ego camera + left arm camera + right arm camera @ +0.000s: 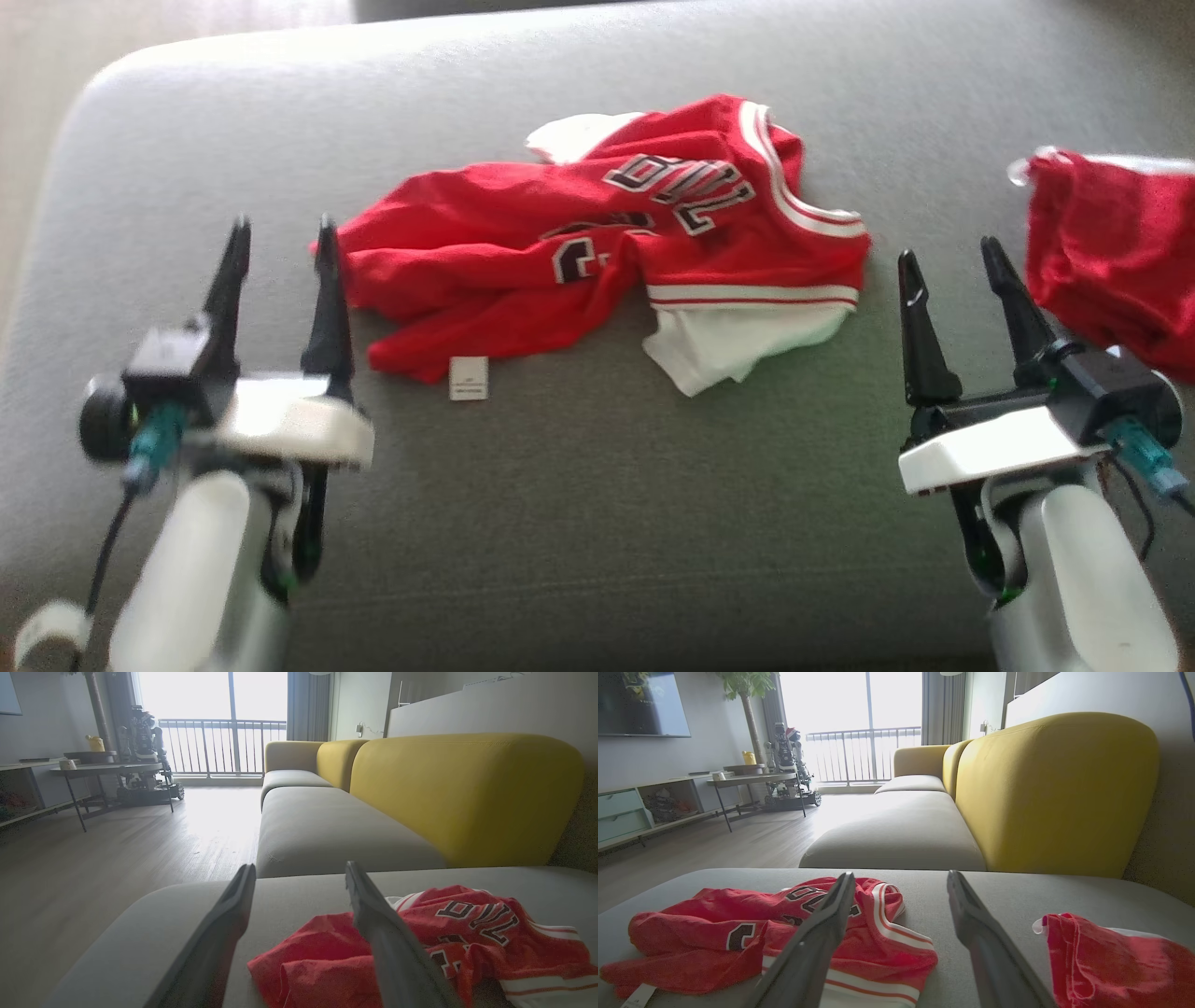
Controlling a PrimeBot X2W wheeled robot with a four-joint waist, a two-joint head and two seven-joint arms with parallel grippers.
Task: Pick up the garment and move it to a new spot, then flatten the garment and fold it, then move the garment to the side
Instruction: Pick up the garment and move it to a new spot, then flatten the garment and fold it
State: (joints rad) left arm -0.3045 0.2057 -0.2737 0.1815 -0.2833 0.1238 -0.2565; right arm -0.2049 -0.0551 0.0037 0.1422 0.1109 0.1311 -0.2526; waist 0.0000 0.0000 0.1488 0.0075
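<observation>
**Grey seat cushion (597,485): basketball jersey (597,243) crumpled, grippers empty**

The seat cushion bears the red basketball jersey, bunched at its centre; flattening appears outstanding. A second red garment (1111,261) lies apart, at the right. Left gripper (283,224) and right gripper (946,247) flank the jersey, jaws spread, likely positioned for a two-handed pull. A white label (468,378) shows at the hem.

The head view looks steeply down from above onto the grey cushion (597,523), with the red jersey (607,243) near the middle of the picture. The left wrist view sits low and close at one end of the jersey, facing level across the cushion toward the yellow sofa back (467,798) and the window (210,695). The right wrist view sits equally low beyond the jersey's other end, facing the same way. All three views share the jersey.
</observation>
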